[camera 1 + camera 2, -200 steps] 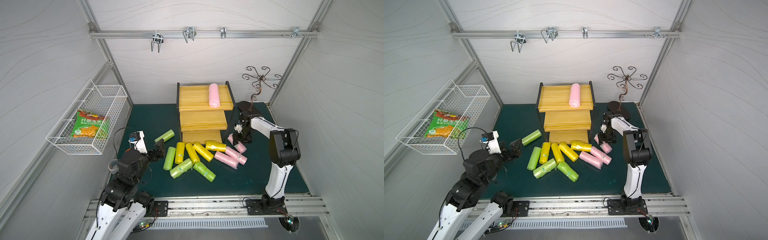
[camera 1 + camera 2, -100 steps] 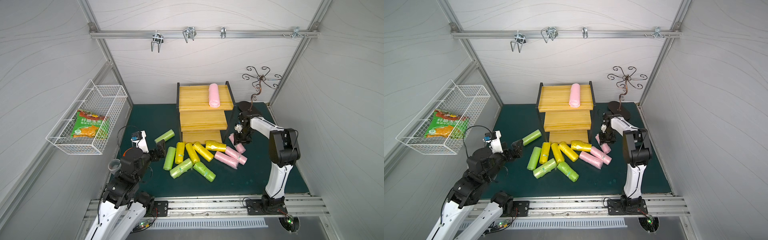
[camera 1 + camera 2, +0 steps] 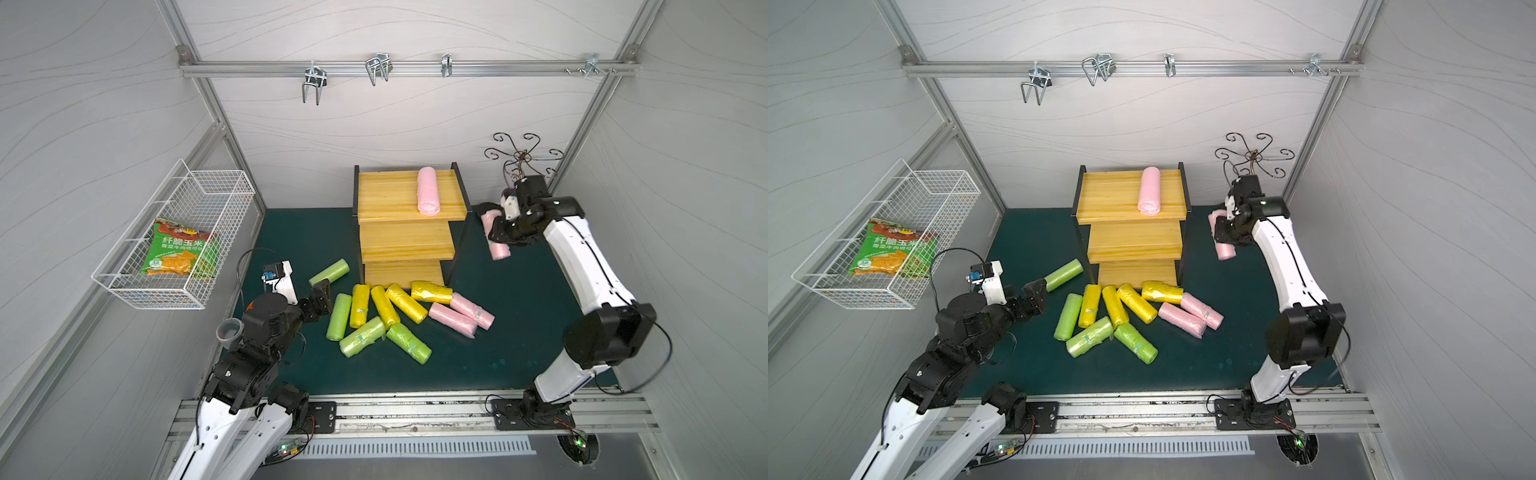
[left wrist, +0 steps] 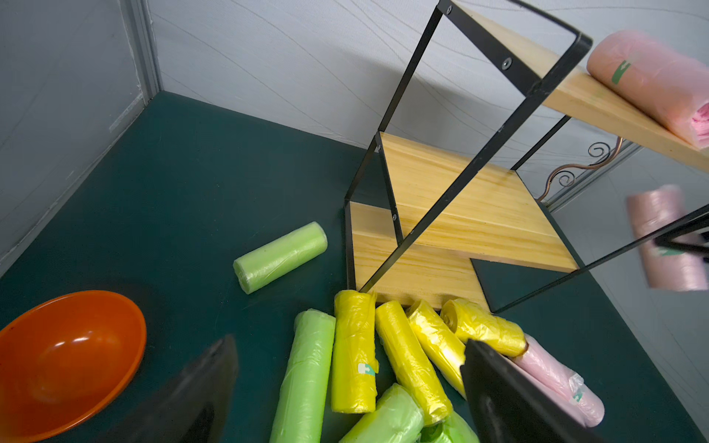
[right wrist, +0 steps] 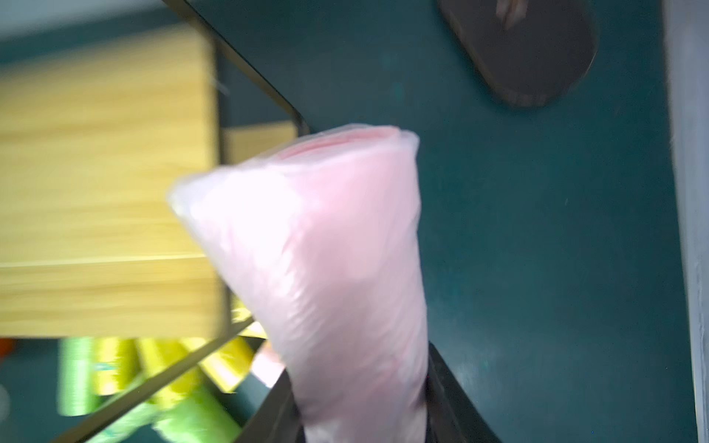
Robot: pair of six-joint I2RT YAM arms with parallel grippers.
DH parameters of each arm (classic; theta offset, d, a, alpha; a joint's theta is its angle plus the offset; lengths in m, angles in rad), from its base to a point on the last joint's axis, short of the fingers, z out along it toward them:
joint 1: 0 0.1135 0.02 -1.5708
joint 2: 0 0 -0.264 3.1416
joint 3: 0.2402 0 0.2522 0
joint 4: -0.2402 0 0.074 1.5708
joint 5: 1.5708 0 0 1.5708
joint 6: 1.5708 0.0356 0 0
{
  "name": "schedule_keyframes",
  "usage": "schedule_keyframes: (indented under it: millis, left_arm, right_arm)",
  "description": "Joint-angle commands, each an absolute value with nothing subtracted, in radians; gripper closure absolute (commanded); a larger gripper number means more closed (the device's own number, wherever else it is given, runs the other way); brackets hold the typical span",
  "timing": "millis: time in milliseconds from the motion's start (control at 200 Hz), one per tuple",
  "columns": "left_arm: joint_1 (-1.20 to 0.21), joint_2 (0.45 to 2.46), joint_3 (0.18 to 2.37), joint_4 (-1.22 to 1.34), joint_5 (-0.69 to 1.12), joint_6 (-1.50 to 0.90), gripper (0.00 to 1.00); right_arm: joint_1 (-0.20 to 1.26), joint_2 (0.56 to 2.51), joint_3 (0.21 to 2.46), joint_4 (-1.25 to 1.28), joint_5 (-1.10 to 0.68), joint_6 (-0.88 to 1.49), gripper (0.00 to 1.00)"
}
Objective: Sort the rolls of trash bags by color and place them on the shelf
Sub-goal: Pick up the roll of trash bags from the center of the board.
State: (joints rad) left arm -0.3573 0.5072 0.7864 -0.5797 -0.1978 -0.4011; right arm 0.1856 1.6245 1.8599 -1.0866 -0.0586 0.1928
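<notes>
Right gripper (image 3: 496, 227): jaws were clenched on a pink roll (image 3: 499, 250), held off the table (image 3: 511, 353) beside the shelf (image 3: 405, 245). Left gripper (image 3: 319, 296): jaws stood released, near a lone green roll (image 3: 329, 272). A second pink roll (image 3: 428, 195) lay on the top tier (image 3: 382, 195).

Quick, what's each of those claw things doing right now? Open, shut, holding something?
Left gripper: open, holding nothing.
Right gripper: closed on a pink roll.

A shelf (image 3: 405, 241) stands at the back of the table (image 3: 519, 332). A single roll (image 3: 428, 197) lies on its top tier; a cluster of rolls (image 3: 384, 305) lies before it; a raised roll (image 3: 500, 251) hangs to its right.
</notes>
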Motion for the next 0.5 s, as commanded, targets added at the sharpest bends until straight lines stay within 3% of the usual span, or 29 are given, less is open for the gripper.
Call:
schedule_keyframes:
  millis: [0,320,490]
  left_arm:
    - [-0.360,0.506,0.832,-0.544,-0.183,-0.426,0.04]
    - [-0.360,0.493,0.847,-0.587,-0.183,-0.465,0.05]
    - [-0.360,0.485,0.842,-0.586,-0.185,-0.487,0.05]
  right_arm:
    - [0.191,1.567,1.926,-1.116,-0.210,0.260,1.00]
    - [0.300,1.500,1.993,-0.760,-0.557,0.443,1.00]
    - [0.341,1.571,2.053,-0.683,-0.611,0.485,1.00]
